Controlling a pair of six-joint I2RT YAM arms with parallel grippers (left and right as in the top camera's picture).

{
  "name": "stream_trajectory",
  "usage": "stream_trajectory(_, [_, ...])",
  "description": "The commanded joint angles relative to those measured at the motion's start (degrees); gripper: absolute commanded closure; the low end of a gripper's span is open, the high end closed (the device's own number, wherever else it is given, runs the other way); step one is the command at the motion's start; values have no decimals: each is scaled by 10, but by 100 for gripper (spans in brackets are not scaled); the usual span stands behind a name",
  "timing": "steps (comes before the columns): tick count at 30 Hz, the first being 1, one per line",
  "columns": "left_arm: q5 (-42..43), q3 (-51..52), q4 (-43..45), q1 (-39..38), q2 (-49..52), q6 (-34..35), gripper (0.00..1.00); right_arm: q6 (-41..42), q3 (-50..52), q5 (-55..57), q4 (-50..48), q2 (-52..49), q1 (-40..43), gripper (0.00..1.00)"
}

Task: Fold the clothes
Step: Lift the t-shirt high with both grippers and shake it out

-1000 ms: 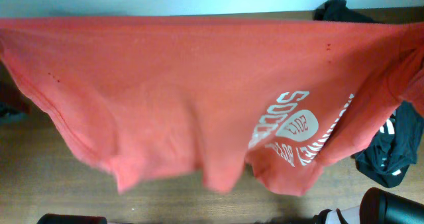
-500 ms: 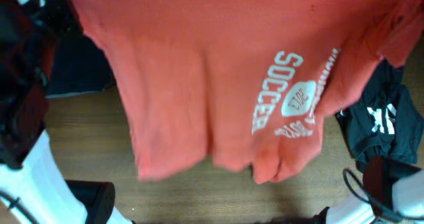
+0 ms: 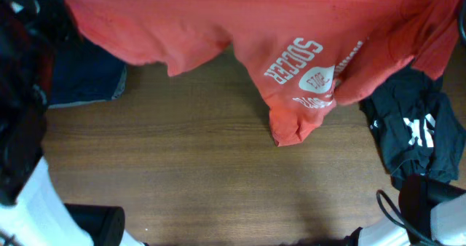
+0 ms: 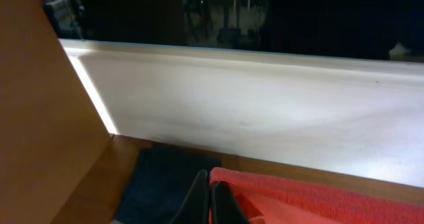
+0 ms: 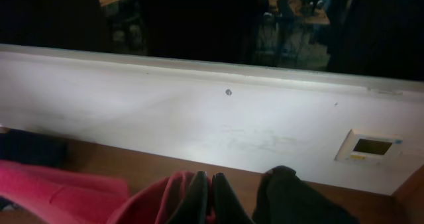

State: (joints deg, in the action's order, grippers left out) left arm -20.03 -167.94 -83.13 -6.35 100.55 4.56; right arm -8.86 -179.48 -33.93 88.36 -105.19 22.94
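Holding the red shirt [image 3: 218, 28] stretched along the far side of the table [image 3: 182, 166], the left gripper [image 4: 210, 199] and right gripper [image 5: 211, 196] each look pinched tight on its top edge. I'd say: hold that edge level and taut, then lay it flat on bare wood, clear of the black garment [image 3: 415, 137] and dark blue garment [image 3: 87, 82].

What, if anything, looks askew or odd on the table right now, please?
The red shirt is stretched unevenly: its printed part trails down into a bunched point, with the white lettering tilted.
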Motion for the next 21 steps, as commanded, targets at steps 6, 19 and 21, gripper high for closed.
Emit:
stream_trajectory(6, [-68, -6, -2, 16, -63, -3, 100, -10, -4, 54, 20, 40, 16, 96])
stream_trajectory(19, [-68, -6, -25, 16, -159, -3, 99, -7, -3, 132, 47, 176, 16, 95])
stream_trajectory(21, [-68, -6, -26, 16, -180, -3, 99, -5, -2, 146, 52, 202, 16, 96])
